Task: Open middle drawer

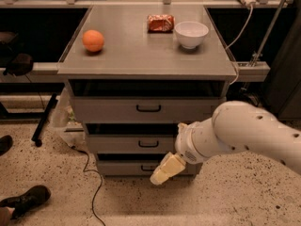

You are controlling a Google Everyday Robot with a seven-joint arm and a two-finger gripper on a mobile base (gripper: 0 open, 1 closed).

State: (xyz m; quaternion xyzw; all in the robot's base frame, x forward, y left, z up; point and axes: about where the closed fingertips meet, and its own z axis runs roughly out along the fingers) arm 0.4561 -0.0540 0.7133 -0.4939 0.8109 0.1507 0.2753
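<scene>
1. Middle drawer (117, 145) sits in the gray cabinet (141, 65) at about the picture's centre, second of three stacked fronts. Its small black bar handle (148, 144) is at the middle of the front, and I judge the drawer not yet pulled out
2. At 12 o'clock from it is the top drawer (103, 111), at 6 o'clock the bottom drawer (117, 167), each with a handle of the same kind
3. The gripper (165, 170) hangs at about 5 o'clock from the middle handle, apart from it and in front of the bottom drawer, partly covering that drawer's handle. Whether it is clenched or released cannot be told from this view
4. The white arm (244, 135) reaches in from 3 o'clock, and its bulk lies just beside the right end of the middle front
5. On the cabinet top, an orange (93, 40) lies at 11 o'clock from the drawer, a snack packet (160, 22) at 12 o'clock and a white bowl (191, 33) at 1 o'clock
6. On the floor at 7 o'clock, a cable (91, 187) trails near the cabinet's foot and a shoe (23, 201) shows further out
7. Risks, as I judge them: the gripper is lower than its target, so closing in from here could hook the bottom handle and open the wrong drawer. A glancing hold on so small a bar could slip. A sharp pull could set the orange rolling
</scene>
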